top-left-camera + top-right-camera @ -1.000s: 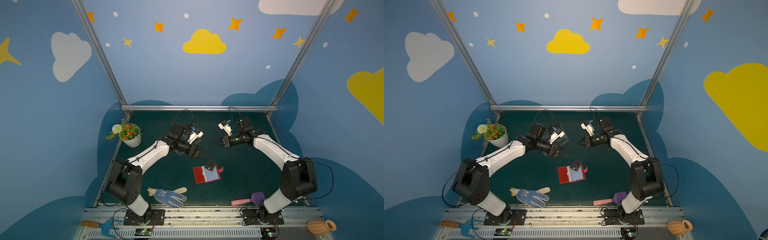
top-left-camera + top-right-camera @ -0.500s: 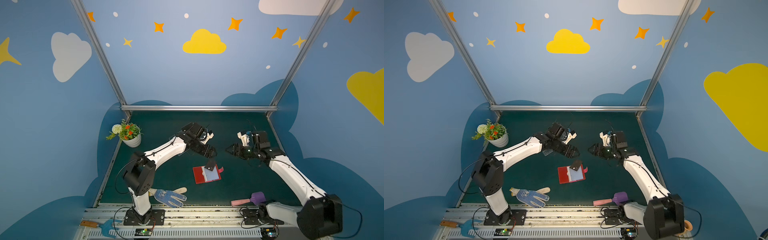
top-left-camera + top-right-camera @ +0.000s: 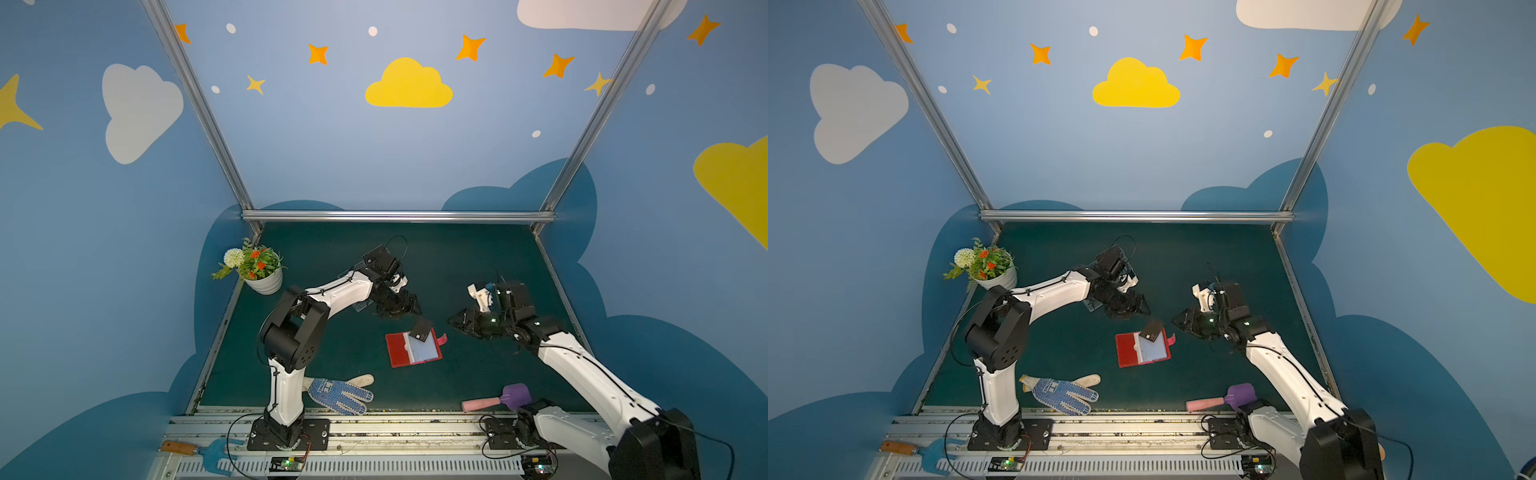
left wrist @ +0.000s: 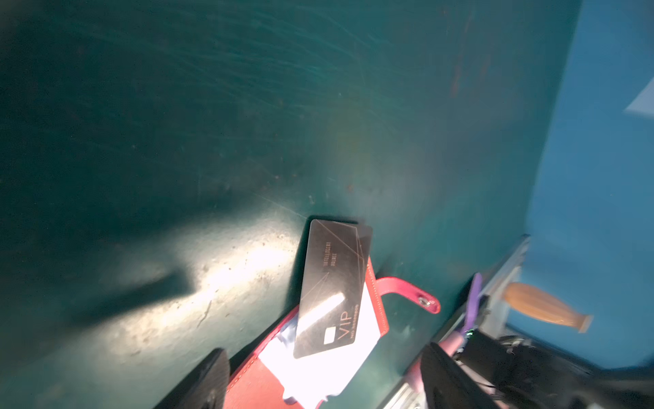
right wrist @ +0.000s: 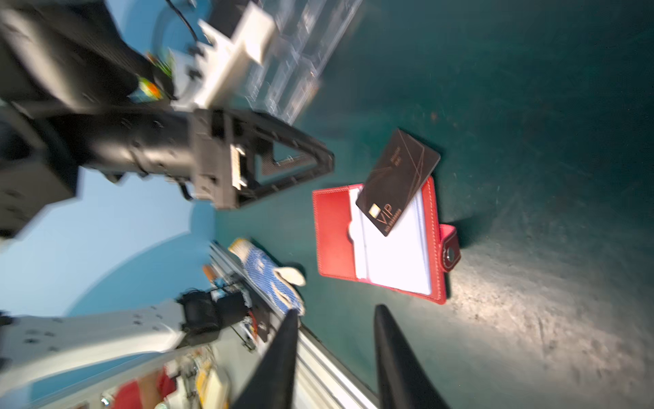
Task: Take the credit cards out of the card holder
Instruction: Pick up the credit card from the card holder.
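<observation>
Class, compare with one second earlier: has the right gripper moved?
Yes. The right gripper has come forward, away from the back rail, and is nearer the card holder.

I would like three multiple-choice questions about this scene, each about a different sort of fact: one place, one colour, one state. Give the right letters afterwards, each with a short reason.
1. Where does the dark brown-black flat card marked VIP lie?
A. Across one edge of the red leather-like wallet, reaching out over the dark green table
B. Flat on the table, well apart from the wallet
C. Fully tucked inside a sleeve

2. What colour are the dots on the white knit glove?
A. Red
B. Blue
C. Yellow

3. In what state is the wallet?
A. Snapped shut
B. Open flat, pale sleeves showing
C. Standing on its edge

Answers:
1 A: the right wrist view shows the card resting on the sleeves and passing the wallet's edge.
2 B: both top views show blue dots.
3 B: both halves lie flat with the sleeves facing up.
</observation>
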Robot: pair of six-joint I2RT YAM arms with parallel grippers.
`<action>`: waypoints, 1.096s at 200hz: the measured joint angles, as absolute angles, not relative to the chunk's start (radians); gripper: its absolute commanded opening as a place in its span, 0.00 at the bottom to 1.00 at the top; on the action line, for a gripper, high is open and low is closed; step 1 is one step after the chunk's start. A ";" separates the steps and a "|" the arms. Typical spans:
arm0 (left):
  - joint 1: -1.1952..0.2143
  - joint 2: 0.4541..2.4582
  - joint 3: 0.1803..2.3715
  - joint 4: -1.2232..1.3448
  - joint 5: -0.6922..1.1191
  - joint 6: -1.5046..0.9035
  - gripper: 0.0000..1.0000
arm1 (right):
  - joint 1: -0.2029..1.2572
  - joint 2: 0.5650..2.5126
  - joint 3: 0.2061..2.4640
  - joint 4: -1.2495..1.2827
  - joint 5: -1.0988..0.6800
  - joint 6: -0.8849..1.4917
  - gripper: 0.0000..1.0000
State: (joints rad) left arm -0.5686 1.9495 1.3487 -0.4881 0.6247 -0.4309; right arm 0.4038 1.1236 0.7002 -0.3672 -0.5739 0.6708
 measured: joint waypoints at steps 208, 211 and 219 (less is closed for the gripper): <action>-0.580 2.080 1.315 -0.275 0.814 -0.566 0.62 | 0.493 1.632 0.740 -0.120 -0.468 0.719 0.04; -0.582 2.080 1.315 -0.273 0.814 -0.566 0.62 | 0.493 1.633 0.741 -0.119 -0.468 0.719 0.04; -0.585 2.082 1.315 -0.271 0.815 -0.566 0.60 | 0.493 1.637 0.740 -0.115 -0.469 0.718 0.03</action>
State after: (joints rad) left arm -0.5850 2.0819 1.3148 -0.2707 0.8146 -0.5655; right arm 0.4931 1.6371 0.7403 -0.1146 -0.4690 0.7181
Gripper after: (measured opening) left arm 0.621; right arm 0.047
